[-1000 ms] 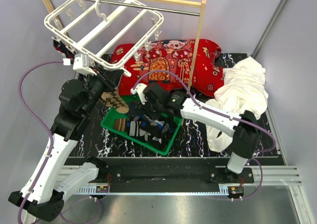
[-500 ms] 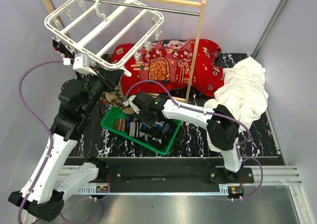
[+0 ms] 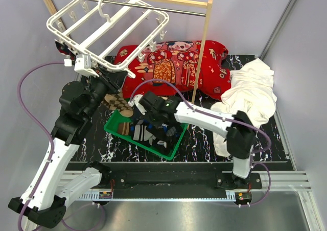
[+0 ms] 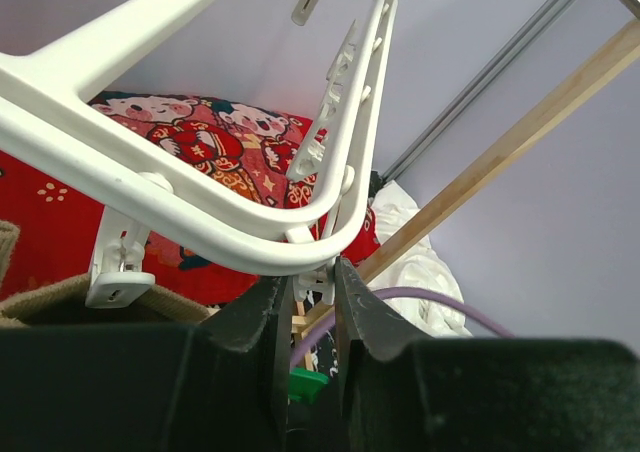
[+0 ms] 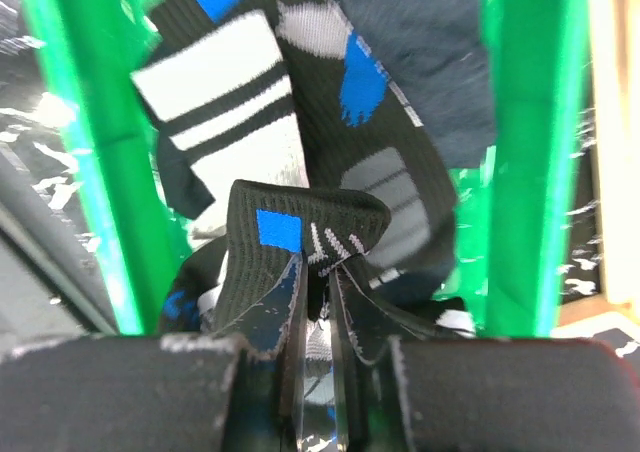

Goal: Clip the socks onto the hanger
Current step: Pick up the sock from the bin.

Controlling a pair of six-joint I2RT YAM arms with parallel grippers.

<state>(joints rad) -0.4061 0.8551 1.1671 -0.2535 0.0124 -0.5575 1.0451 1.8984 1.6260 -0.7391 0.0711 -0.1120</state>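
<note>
The white hanger [image 3: 110, 21] hangs tilted from the rod at the back left. My left gripper [image 3: 109, 81] is at its near edge, jaws shut on one small white clip [image 4: 318, 279] under the frame [image 4: 200, 222]. A brown argyle sock [image 3: 118, 104] hangs just below, and its tan edge [image 4: 60, 300] shows beside another clip [image 4: 118, 272]. My right gripper [image 3: 139, 117] reaches into the green basket [image 3: 171, 152] and is shut on the cuff of a black sock with a blue square [image 5: 300, 227]. Several more socks [image 5: 225, 102] lie under it.
A wooden rack post [image 3: 200, 52] stands right behind the basket. A red printed cloth [image 3: 173, 57] lies at the back and a big white cloth [image 3: 250, 98] at the right. A purple cable [image 3: 158, 83] loops over the right arm.
The right arm stayed over the basket's middle part and changed its elbow pose. The left arm and hanger have stayed put.
</note>
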